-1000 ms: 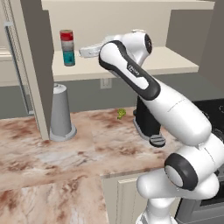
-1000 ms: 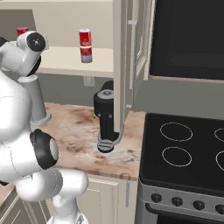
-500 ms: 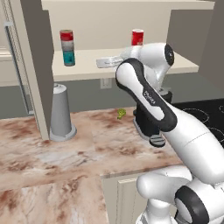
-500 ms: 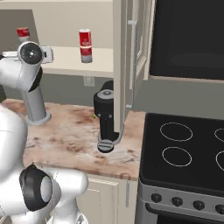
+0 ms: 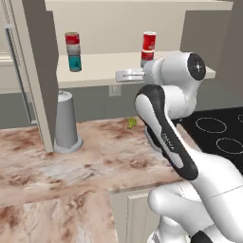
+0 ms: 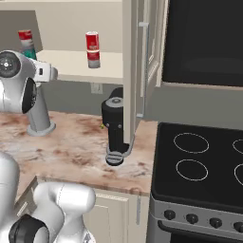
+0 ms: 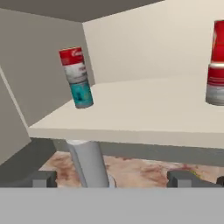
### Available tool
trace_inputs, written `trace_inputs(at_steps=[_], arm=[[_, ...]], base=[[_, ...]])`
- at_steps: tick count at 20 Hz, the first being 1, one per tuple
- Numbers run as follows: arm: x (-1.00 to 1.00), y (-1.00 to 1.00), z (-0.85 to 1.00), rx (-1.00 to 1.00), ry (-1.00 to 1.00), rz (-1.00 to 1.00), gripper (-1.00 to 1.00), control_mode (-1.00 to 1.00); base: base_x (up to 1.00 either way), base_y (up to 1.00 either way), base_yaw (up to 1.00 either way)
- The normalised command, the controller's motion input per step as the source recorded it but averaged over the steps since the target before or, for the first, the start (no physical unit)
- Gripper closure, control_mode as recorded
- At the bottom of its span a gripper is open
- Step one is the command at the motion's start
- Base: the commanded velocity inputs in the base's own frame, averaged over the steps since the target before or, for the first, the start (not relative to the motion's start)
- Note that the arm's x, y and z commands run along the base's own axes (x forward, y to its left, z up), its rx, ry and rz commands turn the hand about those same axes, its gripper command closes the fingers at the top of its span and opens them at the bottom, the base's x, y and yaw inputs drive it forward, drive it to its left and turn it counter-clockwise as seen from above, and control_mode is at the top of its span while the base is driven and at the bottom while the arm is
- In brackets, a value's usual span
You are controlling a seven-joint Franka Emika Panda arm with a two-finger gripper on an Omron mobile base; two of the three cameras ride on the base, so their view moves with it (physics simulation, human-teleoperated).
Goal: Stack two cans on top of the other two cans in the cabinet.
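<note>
The cabinet [image 5: 95, 76] is open at the front, and its shelf holds two small towers of cans. On the left, a red and grey can [image 5: 72, 42] stands on top of a blue can [image 5: 74, 61]. On the right, an all-red can [image 5: 149, 40] stands on another red and grey can [image 5: 146, 58]. Each tower stands straight up, and the two are well apart on the shelf.

The gripper [image 5: 122, 76] is at the front edge of the shelf, between the two towers. It lies flat and points forward, into the cabinet. Its fingers are spread wide, and nothing is between them. It touches no can.

In the hand view the blue tower [image 7: 78, 78] is ahead and to the left, set back on the shelf. The red tower [image 7: 216, 61] is far off to the right side. The shelf edge sits a little above the fingertips.

All four cans look stacked, so the job seems about done. If the arm moves now, it should pull straight back from the shelf. The red tower is the near one, ahead and to the right, so a swing that way could knock it over.
</note>
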Motion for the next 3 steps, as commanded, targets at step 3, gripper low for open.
trace_inputs(at_steps=[3], arm=[[-0.62, -0.38, -0.18, -0.02, 0.08, -0.21, -1.0, -1.0]], base=[[0.0, 0.0, 0.0]])
